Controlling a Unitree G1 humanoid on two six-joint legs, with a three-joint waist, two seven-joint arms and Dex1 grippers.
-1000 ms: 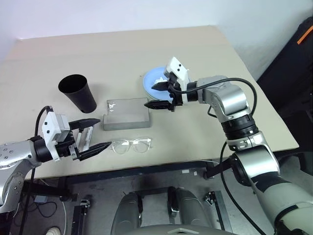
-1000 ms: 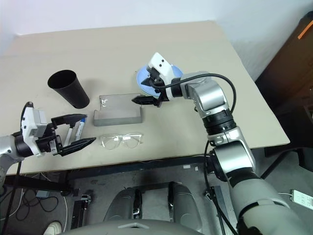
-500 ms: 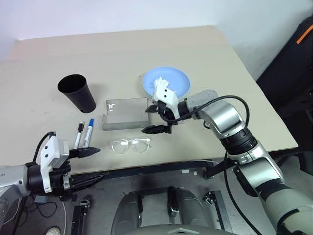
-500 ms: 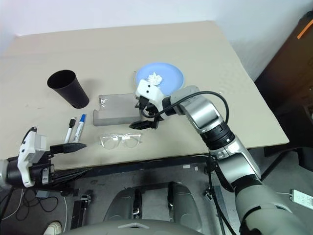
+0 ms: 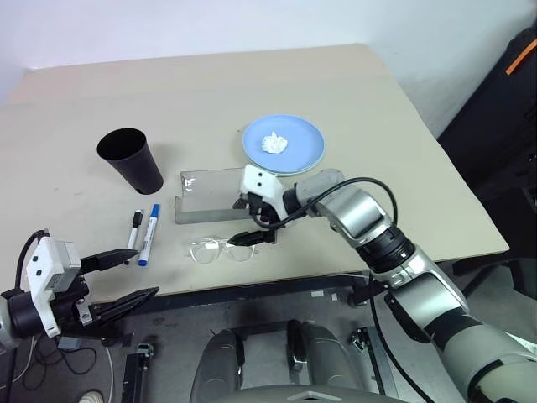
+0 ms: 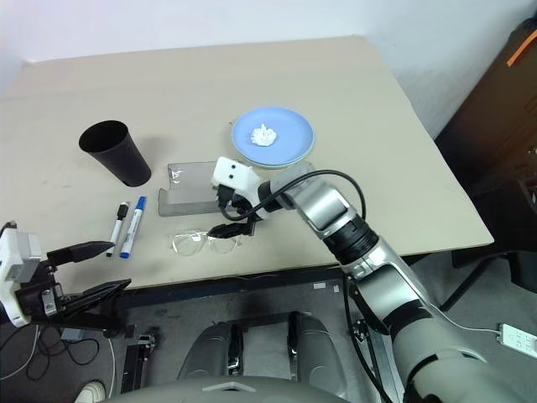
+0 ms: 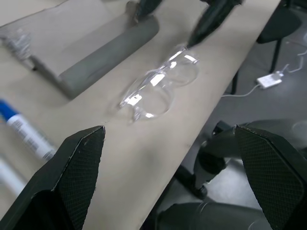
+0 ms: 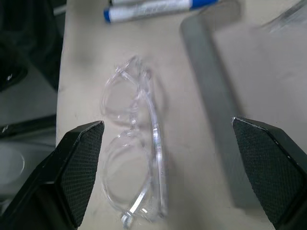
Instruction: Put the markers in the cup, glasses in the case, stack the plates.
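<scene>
From the head view, the right gripper (image 5: 253,222) is hovering with its fingers spread wide, empty, just over the glasses (image 5: 221,250), which are lying near the table's (image 5: 352,92) front edge beside the case (image 5: 205,197). The left gripper (image 5: 117,280) is hanging agape off the front edge. The markers (image 5: 144,232) are resting below the cup (image 5: 132,159); the plates (image 5: 284,143) are sitting stacked, a tissue wad (image 5: 275,143) on top.

In the left wrist view, the glasses (image 7: 160,86) are lying between case (image 7: 91,40) and table edge.

In the right wrist view, the glasses (image 8: 134,158) are sitting between the parted fingers (image 8: 79,163).

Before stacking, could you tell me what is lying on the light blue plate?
A small white tissue wad sits on the light blue plate; the mint plate's rim peeks from beneath.
</scene>
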